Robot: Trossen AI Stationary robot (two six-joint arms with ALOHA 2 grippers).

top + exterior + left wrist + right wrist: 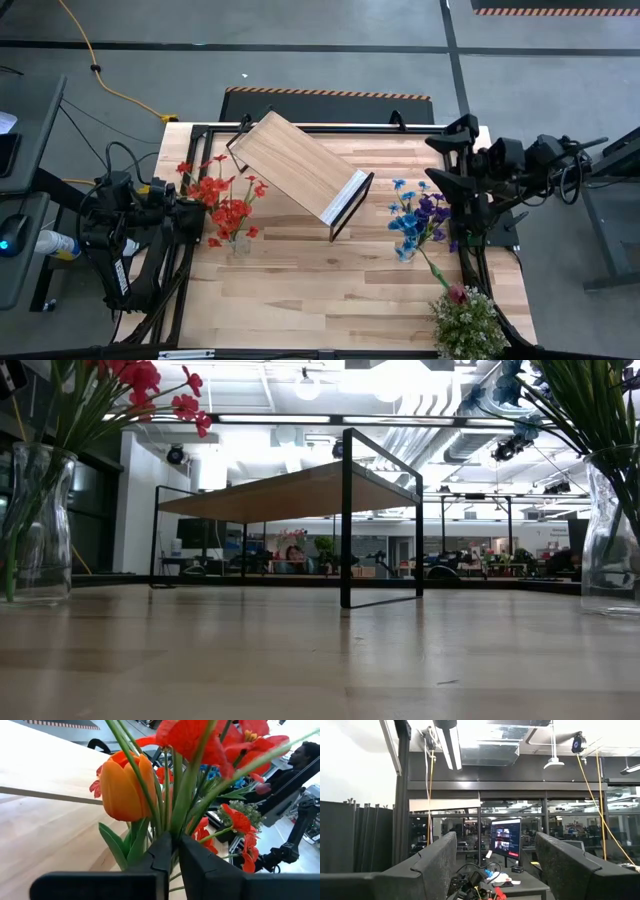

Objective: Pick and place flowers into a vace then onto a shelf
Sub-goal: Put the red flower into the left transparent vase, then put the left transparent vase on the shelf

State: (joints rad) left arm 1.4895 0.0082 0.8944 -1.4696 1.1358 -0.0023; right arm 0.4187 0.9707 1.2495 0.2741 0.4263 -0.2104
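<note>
I had the left hand (173,851) at the left edge of the surface (330,290), its fingers nearly together around the green stems of the red sprays (226,200) and the orange tulip (122,785), which stood in a glass vase (35,525). To my eye the step was lifting that bunch, so I judged a firm, low grip and a straight upward pull were best, keeping the blooms from snagging. The right hand (495,865) waited at the right edge, parted wide and empty, pointing off into the room. The blue and purple blooms (418,218) stood in a second vase (612,530) near it. The shelf (300,165) sat angled between the two vases, well apart from both. A bushy green plant (466,322) sat at the near right corner.
</note>
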